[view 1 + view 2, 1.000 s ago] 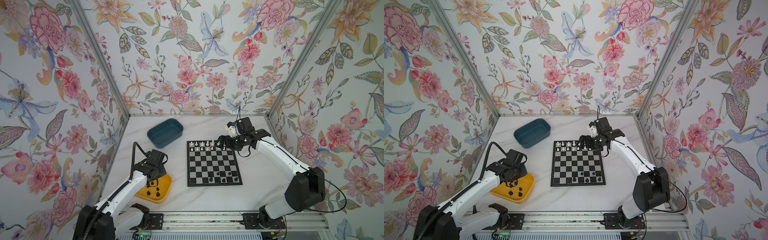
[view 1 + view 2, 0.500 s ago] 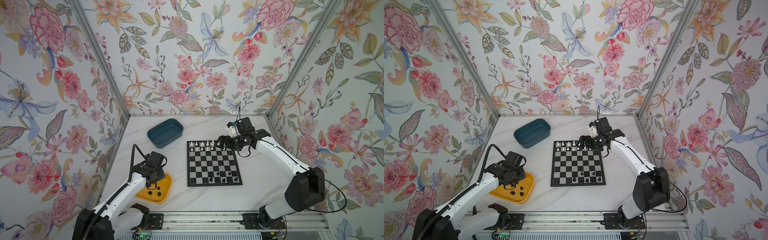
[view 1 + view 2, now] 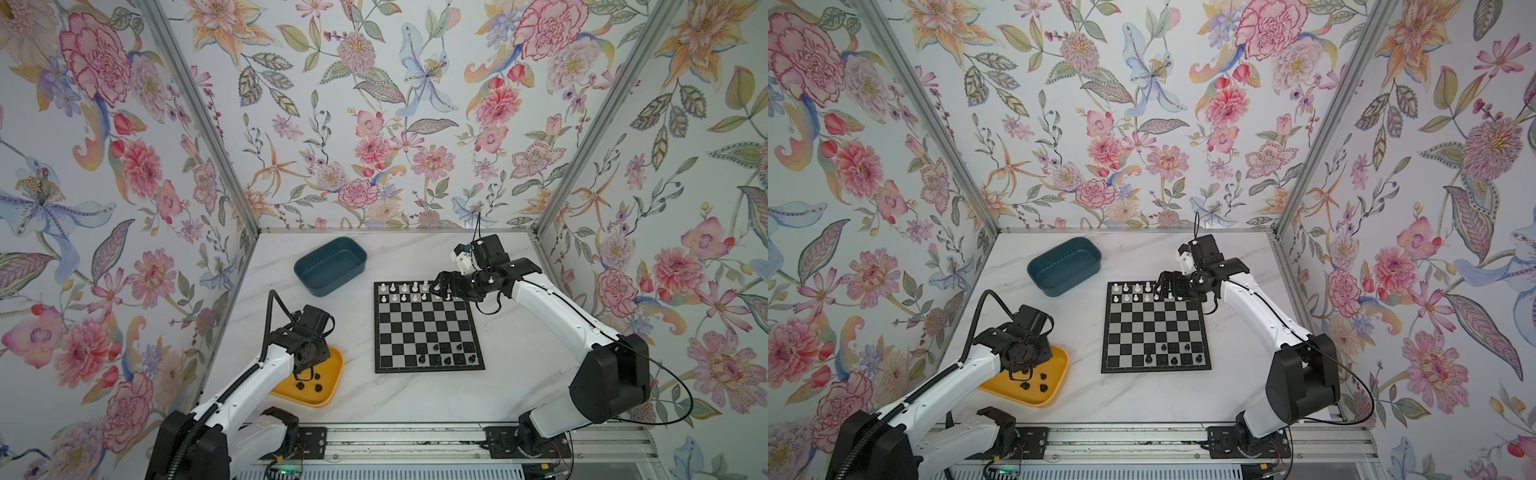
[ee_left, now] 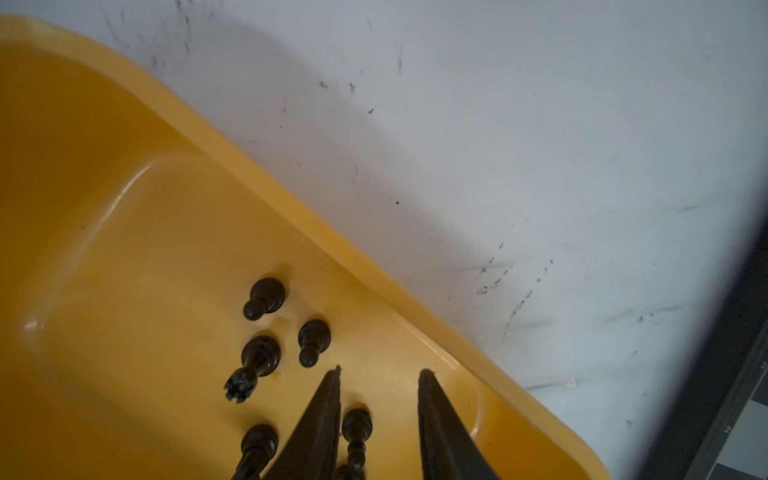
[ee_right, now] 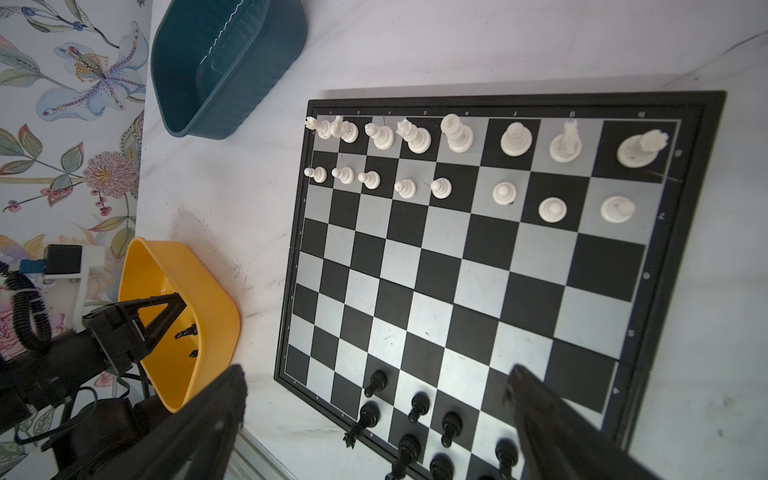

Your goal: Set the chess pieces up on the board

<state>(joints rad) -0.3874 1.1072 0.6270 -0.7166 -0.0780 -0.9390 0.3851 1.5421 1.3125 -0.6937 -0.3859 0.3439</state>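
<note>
The board (image 3: pixel 424 328) (image 3: pixel 1154 328) (image 5: pixel 498 270) lies mid-table. White chess pieces (image 3: pixel 403 291) (image 5: pixel 457 137) fill its two far rows. Several black pieces (image 3: pixel 446 353) (image 5: pixel 419 405) stand in the near rows. My left gripper (image 3: pixel 305 376) (image 4: pixel 380 372) reaches down into the yellow tray (image 3: pixel 328 390) (image 4: pixel 124 208). Its jaws are apart around a standing black piece (image 4: pixel 356 424) that rests close to one finger. More black pieces (image 4: pixel 262 357) stand loose beside it. My right gripper (image 3: pixel 438 289) (image 5: pixel 376 369) hovers wide open over the board's far right part, holding nothing.
An empty teal tray (image 3: pixel 330 266) (image 3: pixel 1065 266) (image 5: pixel 224 66) stands at the back left of the board. The floral walls close in on three sides. The metal rail with both arm bases runs along the front edge.
My left gripper has shifted slightly lower into the yellow tray. The right arm has stayed still.
</note>
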